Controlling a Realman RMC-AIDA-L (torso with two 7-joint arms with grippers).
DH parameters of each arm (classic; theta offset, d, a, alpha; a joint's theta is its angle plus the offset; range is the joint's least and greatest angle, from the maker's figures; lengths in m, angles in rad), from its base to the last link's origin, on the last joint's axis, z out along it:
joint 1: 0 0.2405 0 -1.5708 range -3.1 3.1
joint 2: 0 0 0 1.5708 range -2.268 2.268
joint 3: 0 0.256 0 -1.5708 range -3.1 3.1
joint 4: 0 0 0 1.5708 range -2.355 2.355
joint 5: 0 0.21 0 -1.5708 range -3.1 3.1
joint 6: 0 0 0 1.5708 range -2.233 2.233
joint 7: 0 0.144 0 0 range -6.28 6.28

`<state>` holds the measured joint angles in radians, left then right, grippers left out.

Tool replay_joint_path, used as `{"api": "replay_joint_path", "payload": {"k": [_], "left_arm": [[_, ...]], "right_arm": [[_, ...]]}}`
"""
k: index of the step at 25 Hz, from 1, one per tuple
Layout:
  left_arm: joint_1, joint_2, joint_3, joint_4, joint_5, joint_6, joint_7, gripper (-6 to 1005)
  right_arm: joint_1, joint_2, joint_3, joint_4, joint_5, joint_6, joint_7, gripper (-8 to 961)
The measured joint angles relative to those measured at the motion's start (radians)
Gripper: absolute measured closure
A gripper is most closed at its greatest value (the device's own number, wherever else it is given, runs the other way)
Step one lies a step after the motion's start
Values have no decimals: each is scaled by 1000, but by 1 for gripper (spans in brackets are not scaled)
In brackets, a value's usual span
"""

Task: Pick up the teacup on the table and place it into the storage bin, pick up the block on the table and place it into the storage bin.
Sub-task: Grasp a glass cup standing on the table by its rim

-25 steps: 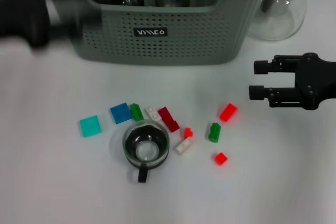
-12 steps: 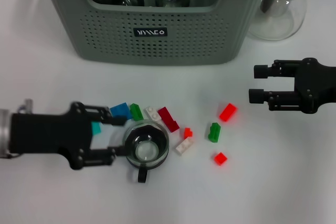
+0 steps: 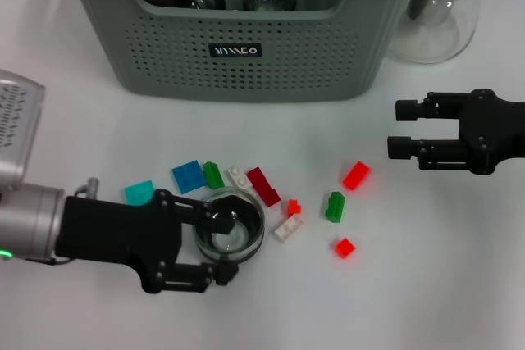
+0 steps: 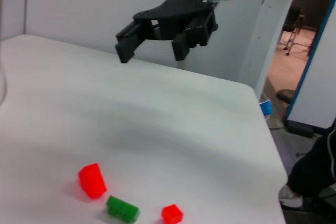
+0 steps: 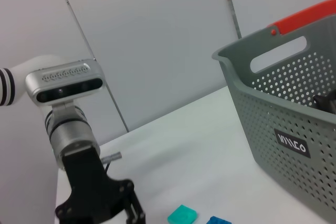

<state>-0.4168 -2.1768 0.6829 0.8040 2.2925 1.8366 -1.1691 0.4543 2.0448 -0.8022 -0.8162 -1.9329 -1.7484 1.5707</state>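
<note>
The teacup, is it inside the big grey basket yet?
No, the teacup sits on the table at the left gripper's open fingers, in front of the storage bin.

Surface: white table [image 3: 459, 284].
Carafe: clear glass carafe [image 3: 439, 14] with a black top, standing at the table's far right.
Background, left wrist view: open doorway [image 4: 307, 51], blue door edge [image 4: 315, 61].
Background, right wrist view: grey wall panels [image 5: 157, 40].

A robot lab: bare white table [image 4: 157, 129], plain grey partition walls [image 5: 157, 40], open doorway [image 4: 299, 56] beyond.
</note>
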Motion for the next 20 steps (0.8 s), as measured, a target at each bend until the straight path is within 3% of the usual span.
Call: {"api": "replay_joint_path", "payload": {"k": [8, 16, 20], "left_arm": [[-12, 4, 2, -27, 0, 14, -28, 432], [-60, 7, 12, 66, 0, 2, -369, 432], [-63, 5, 12, 117, -5, -3, -384, 433]], "right_arm": [[3, 0, 2, 0, 0, 0, 0, 226], [3, 0, 3, 0, 0, 0, 0, 226], [3, -1, 3, 0, 0, 0, 0, 226]]}}
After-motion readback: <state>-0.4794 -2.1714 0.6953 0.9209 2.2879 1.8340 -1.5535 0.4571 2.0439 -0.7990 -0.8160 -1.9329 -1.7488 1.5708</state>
